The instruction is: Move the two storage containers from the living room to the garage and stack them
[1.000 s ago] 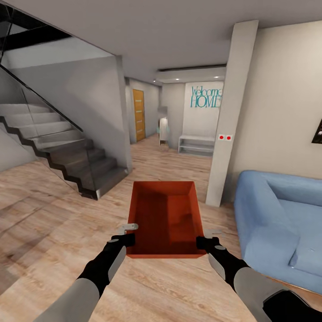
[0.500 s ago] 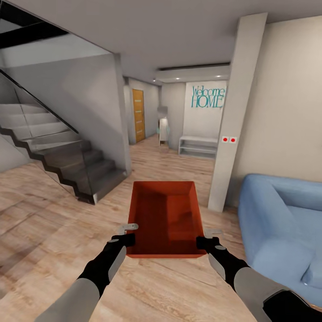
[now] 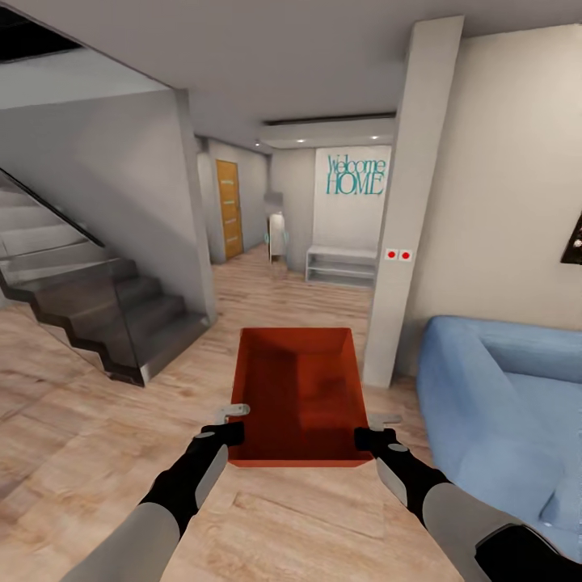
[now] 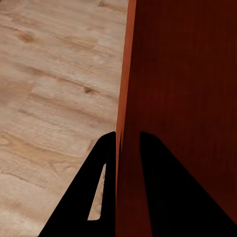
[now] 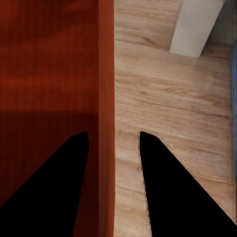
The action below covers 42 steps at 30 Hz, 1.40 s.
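While one bin [image 3: 299, 396] is up off the wood floor [image 3: 89, 420], we're only in the living room beside the sofa [image 3: 501, 404], hallway ahead; garage drop and the second bin look outstanding. Both arms reach forward, level. Left gripper [image 3: 232, 423] pinches the bin's left wall, one finger each side; right gripper [image 3: 373, 429] clamps the right wall likewise.
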Available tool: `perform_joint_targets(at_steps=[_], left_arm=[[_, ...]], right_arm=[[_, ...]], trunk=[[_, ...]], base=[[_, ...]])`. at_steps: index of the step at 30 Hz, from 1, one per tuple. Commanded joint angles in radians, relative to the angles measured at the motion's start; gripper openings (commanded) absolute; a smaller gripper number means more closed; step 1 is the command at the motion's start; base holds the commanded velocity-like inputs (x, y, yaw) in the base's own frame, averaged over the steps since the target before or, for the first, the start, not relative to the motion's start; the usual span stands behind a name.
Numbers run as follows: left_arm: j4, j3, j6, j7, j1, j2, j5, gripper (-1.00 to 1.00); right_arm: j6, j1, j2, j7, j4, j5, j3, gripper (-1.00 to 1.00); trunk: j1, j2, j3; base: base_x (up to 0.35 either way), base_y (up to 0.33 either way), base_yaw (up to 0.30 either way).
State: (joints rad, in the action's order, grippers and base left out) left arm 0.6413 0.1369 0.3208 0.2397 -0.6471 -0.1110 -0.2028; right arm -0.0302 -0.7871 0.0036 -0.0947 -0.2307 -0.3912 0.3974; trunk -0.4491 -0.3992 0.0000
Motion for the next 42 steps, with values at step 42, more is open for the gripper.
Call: perform_joint_targets(at_steps=[42], left_arm=[[0.003,-0.037,-0.008,0.016,0.000,0.004,0.017,-1.00]], right_arm=[[-0.008,0.000,-0.001,0.009,0.001,-0.023,-0.002,-1.00]], trunk=[[-0.001,-0.001,0.000]], base=[[0.322,0.000,-0.013]])
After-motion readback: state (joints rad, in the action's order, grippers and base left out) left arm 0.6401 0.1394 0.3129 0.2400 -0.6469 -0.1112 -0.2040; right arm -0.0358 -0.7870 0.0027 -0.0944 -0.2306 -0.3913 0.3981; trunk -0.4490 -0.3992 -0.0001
